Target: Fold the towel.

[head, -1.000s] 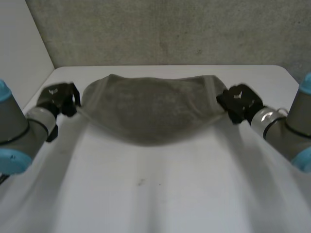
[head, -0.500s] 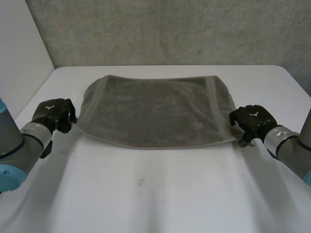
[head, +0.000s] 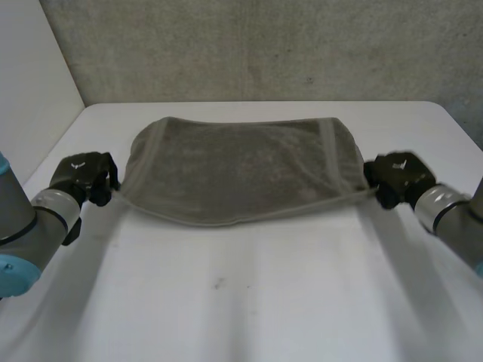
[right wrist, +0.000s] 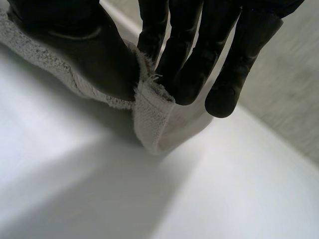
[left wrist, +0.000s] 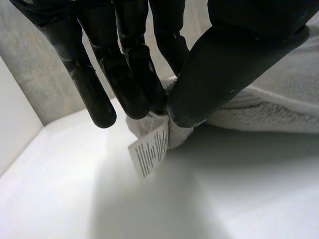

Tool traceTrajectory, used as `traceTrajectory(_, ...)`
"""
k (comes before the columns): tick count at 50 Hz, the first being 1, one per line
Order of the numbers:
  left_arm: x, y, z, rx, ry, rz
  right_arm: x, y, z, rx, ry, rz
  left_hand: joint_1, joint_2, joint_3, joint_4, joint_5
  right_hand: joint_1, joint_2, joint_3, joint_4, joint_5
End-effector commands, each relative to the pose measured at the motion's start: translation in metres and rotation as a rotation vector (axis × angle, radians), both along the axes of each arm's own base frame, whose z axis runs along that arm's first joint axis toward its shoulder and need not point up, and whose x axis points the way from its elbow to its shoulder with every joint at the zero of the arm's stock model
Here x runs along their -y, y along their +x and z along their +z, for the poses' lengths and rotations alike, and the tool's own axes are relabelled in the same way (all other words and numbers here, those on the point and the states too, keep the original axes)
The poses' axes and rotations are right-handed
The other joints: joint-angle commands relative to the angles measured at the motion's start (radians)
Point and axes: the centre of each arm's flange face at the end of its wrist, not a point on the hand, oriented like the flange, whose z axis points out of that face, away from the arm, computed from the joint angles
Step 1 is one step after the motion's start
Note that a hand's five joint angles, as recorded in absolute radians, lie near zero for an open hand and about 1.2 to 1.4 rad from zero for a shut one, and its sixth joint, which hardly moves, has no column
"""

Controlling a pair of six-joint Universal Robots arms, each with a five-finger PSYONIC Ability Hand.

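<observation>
Grey terry towel (head: 241, 173), frame centre, lower corners pinched by left hand (head: 84, 177) and right hand (head: 396, 177); shallow pinches may slip under tension.

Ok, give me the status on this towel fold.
Done: both near corners are gripped. The left hand pinches the corner with the care label, the right hand the opposite one. In hand: the towel has its near edge held between them, its far part lying on the table. Left: bringing that edge over to make the fold, then releasing; no finished fold is visible yet.
</observation>
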Motion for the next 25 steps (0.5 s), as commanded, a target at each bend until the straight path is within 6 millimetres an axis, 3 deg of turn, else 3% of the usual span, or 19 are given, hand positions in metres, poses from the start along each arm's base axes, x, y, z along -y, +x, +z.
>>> traceTrajectory(1, -0.008, -0.002, 0.043, -0.008, -0.084, -0.022, -0.014, -0.003, 0.092, 0.018, -0.186, -0.008, 0.200, 0.178, 0.181, 0.179, 0.193, 0.053, 0.060, 0.050, 0.051, 0.049)
traceTrajectory(2, -0.013, -0.002, 0.061, -0.013, -0.111, -0.030, -0.019, -0.005, 0.115, 0.019, -0.209, -0.017, 0.200, 0.178, 0.181, 0.179, 0.193, 0.053, 0.060, 0.050, 0.051, 0.049)
traceTrajectory(3, -0.013, -0.002, 0.061, -0.013, -0.111, -0.031, -0.019, -0.005, 0.115, 0.019, -0.209, -0.017, 0.200, 0.178, 0.181, 0.179, 0.193, 0.053, 0.060, 0.050, 0.051, 0.049)
traceTrajectory(5, -0.023, -0.002, 0.102, -0.025, -0.187, -0.047, -0.029, -0.015, 0.160, 0.019, -0.251, -0.047, 0.200, 0.178, 0.181, 0.179, 0.193, 0.053, 0.060, 0.050, 0.051, 0.049)
traceTrajectory(6, -0.023, -0.002, 0.102, -0.026, -0.188, -0.047, -0.029, -0.015, 0.160, 0.019, -0.252, -0.047, 0.200, 0.178, 0.181, 0.179, 0.193, 0.053, 0.060, 0.050, 0.051, 0.049)
traceTrajectory(7, -0.030, -0.002, 0.122, -0.029, -0.226, -0.052, -0.033, -0.021, 0.181, 0.019, -0.276, -0.064, 0.200, 0.178, 0.181, 0.179, 0.193, 0.053, 0.060, 0.050, 0.051, 0.049)
traceTrajectory(8, -0.030, -0.002, 0.123, -0.029, -0.226, -0.052, -0.037, -0.026, 0.202, 0.021, -0.306, -0.078, 0.200, 0.178, 0.181, 0.179, 0.193, 0.053, 0.060, 0.050, 0.051, 0.049)
traceTrajectory(9, -0.037, -0.001, 0.142, -0.031, -0.266, -0.055, -0.037, -0.026, 0.202, 0.021, -0.306, -0.078, 0.200, 0.178, 0.181, 0.179, 0.193, 0.053, 0.060, 0.050, 0.051, 0.049)
traceTrajectory(10, -0.044, -0.001, 0.161, -0.033, -0.302, -0.057, -0.041, -0.032, 0.221, 0.019, -0.337, -0.096, 0.200, 0.178, 0.181, 0.179, 0.193, 0.053, 0.060, 0.050, 0.051, 0.049)
traceTrajectory(11, -0.044, 0.000, 0.162, -0.033, -0.303, -0.057, -0.041, -0.032, 0.222, 0.019, -0.338, -0.096, 0.200, 0.178, 0.181, 0.179, 0.193, 0.053, 0.060, 0.050, 0.051, 0.049)
traceTrajectory(13, -0.055, 0.001, 0.186, -0.034, -0.335, -0.055, -0.051, -0.038, 0.250, 0.012, -0.371, -0.114, 0.200, 0.178, 0.181, 0.179, 0.193, 0.053, 0.060, 0.050, 0.051, 0.049)
traceTrajectory(16, -0.059, 0.004, 0.195, -0.030, -0.318, -0.046, -0.057, -0.042, 0.258, 0.003, -0.332, -0.117, 0.200, 0.178, 0.181, 0.179, 0.193, 0.053, 0.060, 0.050, 0.051, 0.049)
traceTrajectory(20, -0.058, 0.007, 0.192, -0.022, -0.282, -0.038, -0.059, -0.041, 0.254, -0.021, -0.279, -0.112, 0.200, 0.178, 0.181, 0.179, 0.193, 0.053, 0.060, 0.050, 0.051, 0.049)
traceTrajectory(22, -0.056, 0.007, 0.189, -0.015, -0.266, -0.038, -0.055, -0.041, 0.245, -0.044, -0.245, -0.106, 0.200, 0.178, 0.181, 0.179, 0.193, 0.053, 0.060, 0.050, 0.051, 0.049)
traceTrajectory(24, -0.044, 0.006, 0.167, 0.024, -0.191, -0.043, -0.042, -0.041, 0.221, -0.104, -0.171, -0.102, 0.200, 0.178, 0.181, 0.179, 0.193, 0.053, 0.060, 0.050, 0.051, 0.049)
traceTrajectory(25, -0.044, 0.006, 0.167, 0.024, -0.191, -0.043, -0.042, -0.041, 0.221, -0.105, -0.170, -0.102, 0.200, 0.178, 0.181, 0.179, 0.193, 0.053, 0.060, 0.050, 0.051, 0.049)
